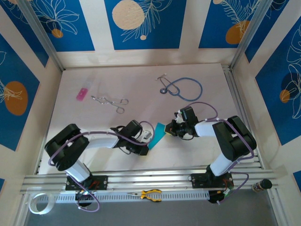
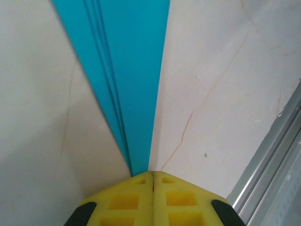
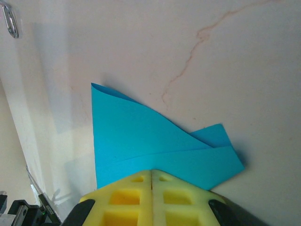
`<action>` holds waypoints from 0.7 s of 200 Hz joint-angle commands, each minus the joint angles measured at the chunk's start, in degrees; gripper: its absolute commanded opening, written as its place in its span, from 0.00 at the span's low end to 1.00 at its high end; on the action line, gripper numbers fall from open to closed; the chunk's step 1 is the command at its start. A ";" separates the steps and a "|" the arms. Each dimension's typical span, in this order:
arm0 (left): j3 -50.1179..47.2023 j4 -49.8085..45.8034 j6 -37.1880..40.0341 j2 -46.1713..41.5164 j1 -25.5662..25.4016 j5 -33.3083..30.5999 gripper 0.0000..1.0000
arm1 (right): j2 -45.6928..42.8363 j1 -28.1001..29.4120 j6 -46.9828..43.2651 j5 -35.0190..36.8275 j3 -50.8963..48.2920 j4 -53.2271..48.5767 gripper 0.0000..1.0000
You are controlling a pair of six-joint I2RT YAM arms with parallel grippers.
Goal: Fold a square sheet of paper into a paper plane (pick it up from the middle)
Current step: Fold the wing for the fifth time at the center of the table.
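The pale worktop (image 1: 141, 84) carries everything, and my two arms reach in from its near edge, their wrists meeting toward the middle, closer to the near edge than the far one.

A blue-tubed stethoscope (image 1: 186, 88) lies coiled toward the far right corner. Metal forceps (image 1: 110, 101) lie left of the middle, well apart from my arms.

The folded cyan paper (image 1: 159, 134) sits between my two tools, just near of the worktop's middle. My left tool (image 1: 147, 142) is closed on one end of it. From the left wrist, the yellow pads (image 2: 127, 202) are pressed together with no gap, and the paper (image 2: 131, 70) runs straight out from them as a narrow strip with several stacked edges. My right tool (image 1: 171, 129) is clamped on the other end. From the right wrist, its pads (image 3: 127, 202) meet too, and the paper (image 3: 136, 136) fans out from them in overlapping creased flaps with one pointed corner. I cannot tell whether the paper touches the worktop.

A small pink rectangle (image 1: 82, 93) lies toward the far left corner, just left of the forceps.
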 commanded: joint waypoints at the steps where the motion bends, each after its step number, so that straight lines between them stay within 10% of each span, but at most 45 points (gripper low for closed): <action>1: -2.01 -9.67 0.48 -2.72 -0.86 -2.88 0.04 | 1.95 -1.13 -1.57 4.95 0.20 -4.29 0.03; 140: 12.82 0.81 -6.58 5.15 8.09 -2.77 0.15 | -10.46 0.41 -9.63 2.61 5.32 -12.04 0.18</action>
